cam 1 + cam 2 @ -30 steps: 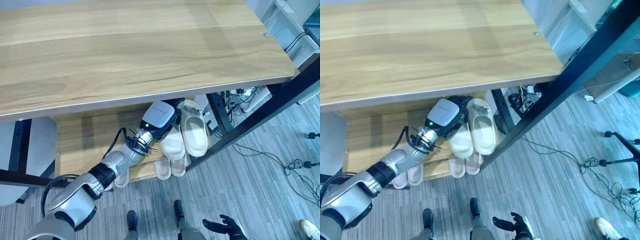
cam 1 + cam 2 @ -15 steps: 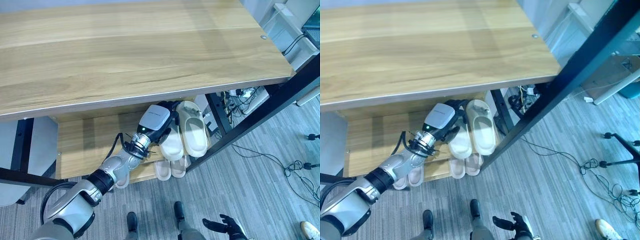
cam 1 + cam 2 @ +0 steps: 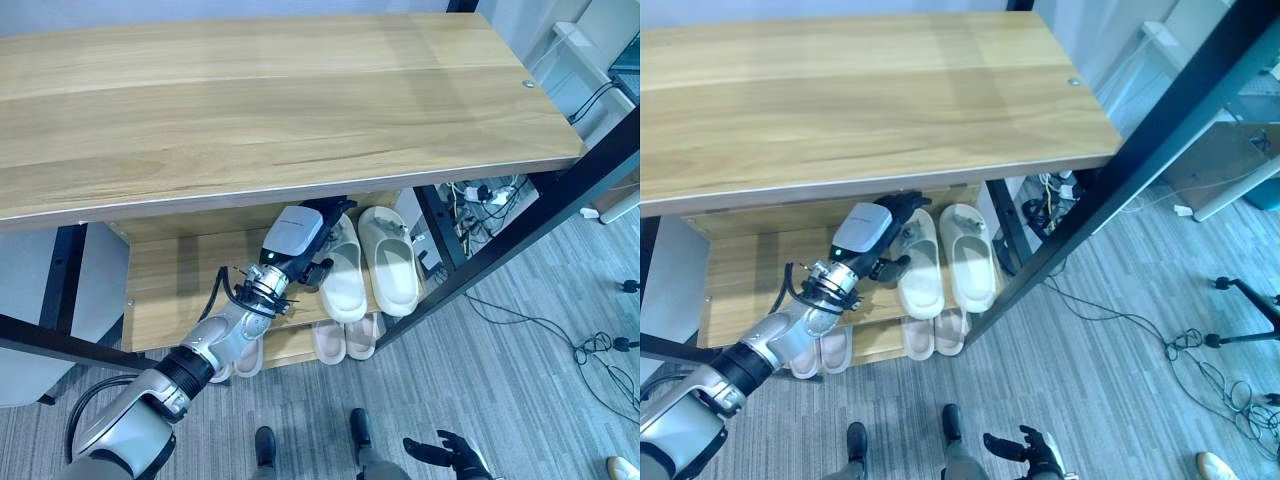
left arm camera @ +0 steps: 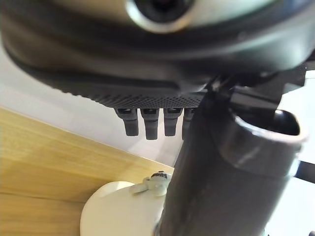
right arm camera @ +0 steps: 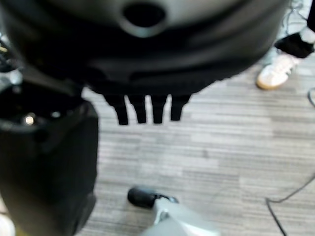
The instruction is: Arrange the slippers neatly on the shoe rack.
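Note:
Two cream slippers lie side by side on the shoe rack's middle shelf (image 3: 175, 290): the left slipper (image 3: 345, 280) and the right slipper (image 3: 392, 265), toes away from me. My left hand (image 3: 318, 222) reaches under the top board (image 3: 280, 100), just left of the left slipper, open, with its fingers by the slipper's far end and its thumb (image 4: 221, 182) near its side. The left wrist view shows that slipper (image 4: 115, 211) below the straight fingers. Two more pairs, one (image 3: 343, 338) and another (image 3: 235, 358), sit on the bottom shelf. My right hand (image 3: 445, 452) hangs low over the floor, open.
Black frame posts (image 3: 500, 250) bound the rack on the right. Cables (image 3: 590, 345) run over the grey floor, with power strips (image 3: 485, 188) behind the rack. A person's white shoe (image 5: 277, 73) stands on the floor near my right hand.
My left hand has drawn back to the left off the left slipper, which now lies mostly uncovered beside the right one. The camera has shifted slightly.

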### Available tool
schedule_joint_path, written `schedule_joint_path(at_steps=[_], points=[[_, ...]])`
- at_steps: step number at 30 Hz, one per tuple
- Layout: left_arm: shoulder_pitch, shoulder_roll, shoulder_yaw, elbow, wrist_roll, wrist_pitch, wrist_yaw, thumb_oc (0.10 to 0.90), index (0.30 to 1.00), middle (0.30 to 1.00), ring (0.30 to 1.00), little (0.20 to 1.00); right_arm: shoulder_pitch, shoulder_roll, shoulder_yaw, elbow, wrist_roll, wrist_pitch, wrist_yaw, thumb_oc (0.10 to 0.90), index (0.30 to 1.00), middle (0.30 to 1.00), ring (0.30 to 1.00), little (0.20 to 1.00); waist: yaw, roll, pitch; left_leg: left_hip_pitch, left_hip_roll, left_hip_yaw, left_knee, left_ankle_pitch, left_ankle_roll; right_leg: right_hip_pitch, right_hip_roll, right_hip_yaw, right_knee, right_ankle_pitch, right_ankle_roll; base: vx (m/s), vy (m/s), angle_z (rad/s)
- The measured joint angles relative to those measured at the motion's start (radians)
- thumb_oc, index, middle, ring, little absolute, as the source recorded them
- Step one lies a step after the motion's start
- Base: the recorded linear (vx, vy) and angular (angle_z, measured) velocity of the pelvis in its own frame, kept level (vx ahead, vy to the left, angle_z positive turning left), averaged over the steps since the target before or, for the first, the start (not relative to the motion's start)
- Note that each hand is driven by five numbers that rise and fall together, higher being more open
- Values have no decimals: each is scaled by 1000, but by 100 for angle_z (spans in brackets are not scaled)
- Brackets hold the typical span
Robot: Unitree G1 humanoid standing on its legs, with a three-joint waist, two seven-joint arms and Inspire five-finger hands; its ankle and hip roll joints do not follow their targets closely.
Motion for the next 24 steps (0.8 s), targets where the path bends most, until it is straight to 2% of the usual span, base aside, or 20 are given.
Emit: schedule_joint_path(at_steps=[6, 9, 11, 12, 14, 16, 24], points=[[37, 3, 31, -48, -25, -13, -15, 800, 900, 900, 900, 900, 0, 0, -1, -1, 0, 6, 9, 800, 900, 900, 900, 900, 0, 0, 0, 1, 0, 0, 0, 0, 0, 1, 0, 0, 0, 0, 0, 0, 0, 0], [84, -5, 99, -73, -108, -15, -18, 800, 900, 900, 900, 900, 3, 2, -1, -2, 0, 10, 16, 800, 900, 900, 900, 900, 1, 0, 0, 14, 1, 1, 0, 0, 0, 13, 1, -1, 0, 0, 0, 0, 0, 0], [133, -11, 170, -117, -184, -15, -28, 800, 900, 900, 900, 900, 1, 8, -10, -5, 0, 12, 15, 800, 900, 900, 900, 900, -1, -1, 0, 20, 1, 1, 0, 0, 0, 19, 1, -1, 0, 0, 0, 16, -3, 0], [138, -11, 176, -123, -205, -14, -32, 800, 900, 900, 900, 900, 3, 10, -10, -5, 0, 13, 16, 800, 900, 900, 900, 900, 2, -1, 0, 22, 1, 0, 0, 0, 0, 22, 1, -2, 0, 0, 0, 31, -8, 2], [212, -40, 237, -169, -330, -16, -52, 800, 900, 900, 900, 900, 4, 20, -10, -9, -1, 19, 16, 800, 900, 900, 900, 900, 4, -1, 0, 42, 1, 0, 0, -2, 1, 43, 1, -5, 0, -2, 1, 31, 3, 2], [255, -59, 242, -180, -447, -21, -78, 800, 900, 900, 900, 900, -1, 24, -10, -12, -1, 22, 17, 800, 900, 900, 900, 900, 11, -1, 0, 52, -1, -2, -1, -3, 3, 54, -3, -10, -1, -6, 5, 19, 0, 4], [388, -112, 232, -168, -696, -11, -163, 800, 900, 900, 900, 900, -4, 27, -9, -39, -1, 49, 16, 800, 900, 900, 900, 900, 31, 1, -1, 65, -2, -11, 0, -2, 2, 71, -4, -18, -1, -7, 5, 12, -1, 3]])
